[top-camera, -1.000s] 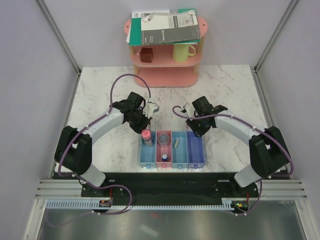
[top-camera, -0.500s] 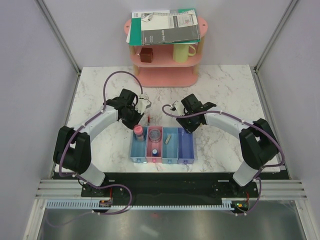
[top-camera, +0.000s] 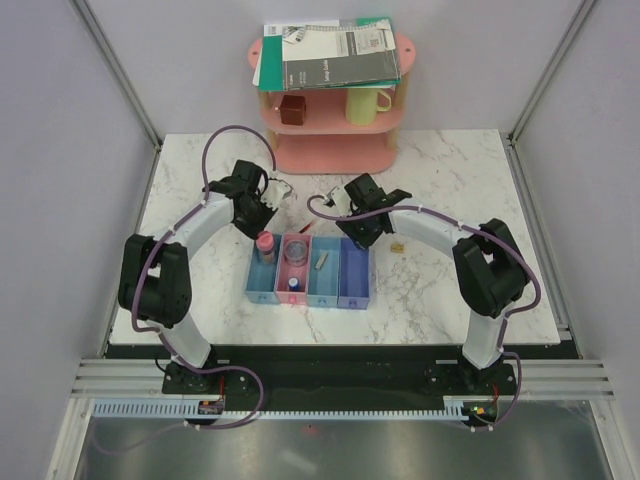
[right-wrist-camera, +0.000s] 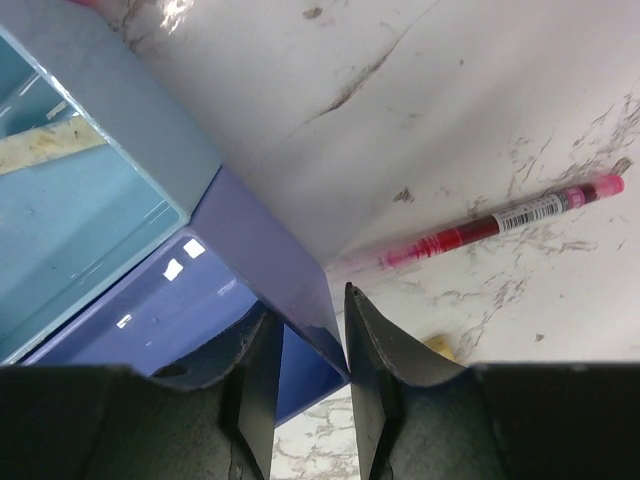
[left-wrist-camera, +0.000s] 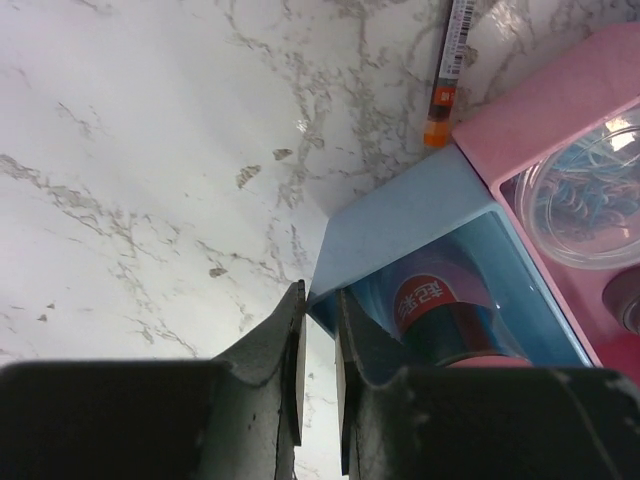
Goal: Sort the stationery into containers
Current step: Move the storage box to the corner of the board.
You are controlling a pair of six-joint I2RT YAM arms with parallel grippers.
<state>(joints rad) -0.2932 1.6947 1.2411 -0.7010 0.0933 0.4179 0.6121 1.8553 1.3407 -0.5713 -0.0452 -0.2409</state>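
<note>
Row of four joined trays on the marble table [top-camera: 450,180], near the middle. Blue tray [top-camera: 262,288]: pink cylinder [top-camera: 265,245], upright at the far end. Pink tray [top-camera: 293,300]: clear round disc [top-camera: 297,252] at the far end, blue-capped tube [top-camera: 293,284] at the near end. Light blue tray [top-camera: 324,285]: one grey block [top-camera: 320,262]. Violet tray [top-camera: 353,275]: nothing seen inside. Left gripper [left-wrist-camera: 318,295] pinched narrow on the blue tray's far corner wall; right gripper [right-wrist-camera: 310,305] closing around the violet tray's far corner wall. One red pen [left-wrist-camera: 447,70] lies on the marble by the blue-pink join, another [right-wrist-camera: 500,222] beyond the violet tray. Tan block [top-camera: 397,244] loose, right of the row. Since a second ago the row has slid left and away from the bases, both arms with it. Cylinder's red label bears white Chinese characters; pen labels too small to read.
</note>
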